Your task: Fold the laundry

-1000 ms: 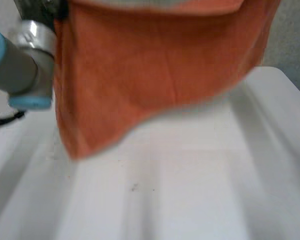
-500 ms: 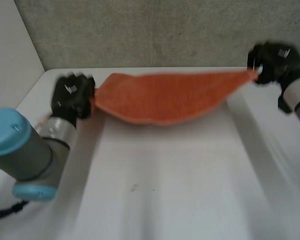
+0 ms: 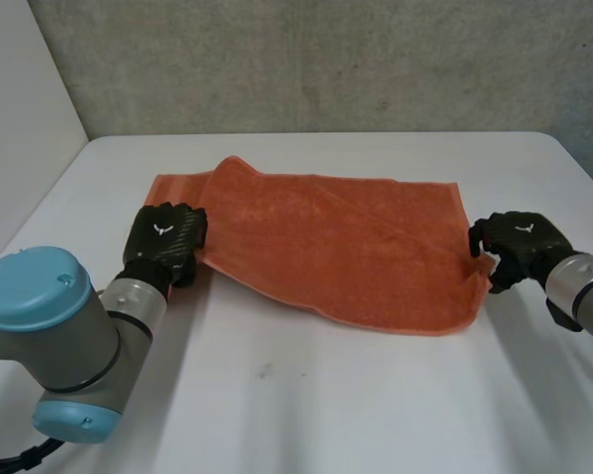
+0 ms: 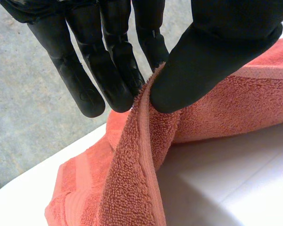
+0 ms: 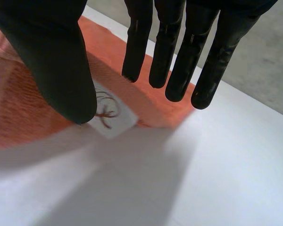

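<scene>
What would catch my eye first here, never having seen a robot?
A bright orange towel lies spread on the white table. A black left hand pinches one end between thumb and fingers, while the right hand sits open at the other end, by a small white tag.

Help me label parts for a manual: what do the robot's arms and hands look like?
The left arm is grey with a light-blue round cap and a silvery wrist; the right arm is grey too. The left hand and right hand are black, each with a small white mark on its back. The fingers have rounded tips.
</scene>
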